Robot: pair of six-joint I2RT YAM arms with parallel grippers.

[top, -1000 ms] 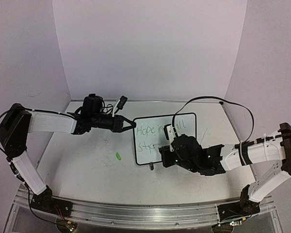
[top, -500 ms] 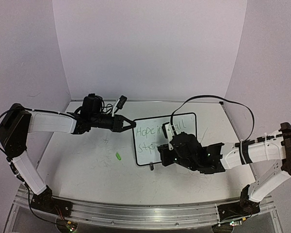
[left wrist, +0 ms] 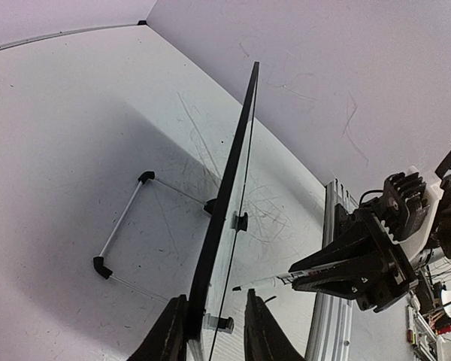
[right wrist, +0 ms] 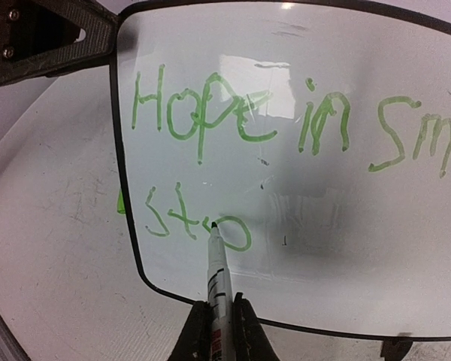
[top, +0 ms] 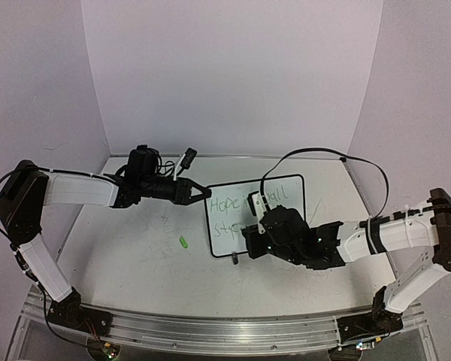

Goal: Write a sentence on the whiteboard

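The whiteboard [top: 219, 244] stands tilted at mid table, black-framed. The sentence [top: 227, 203] is green lettering; in the right wrist view [right wrist: 203, 113] it reads "Hope in sm…" on top and "ste" below, the rest cut off. My left gripper [top: 199, 194] is opening at the board's top left edge; in the left wrist view [left wrist: 216, 295] its fingers straddle the edge-on frame [left wrist: 233, 173]. My right gripper [right wrist: 218, 331] is shut on a white marker [right wrist: 218, 271], whose tip touches the board at the "e". The right gripper covers the board's middle in the top view [top: 252, 233].
A small green marker cap [top: 183, 241] lies on the table left of the board. A thin rod stand with black ends [left wrist: 124, 226] lies behind the board. A black foot [top: 234, 258] shows under the board's lower edge. An aluminium rail [top: 210, 327] runs along the near edge.
My right gripper with the marker has shifted slightly left along the second line. The left arm and the board have not moved.
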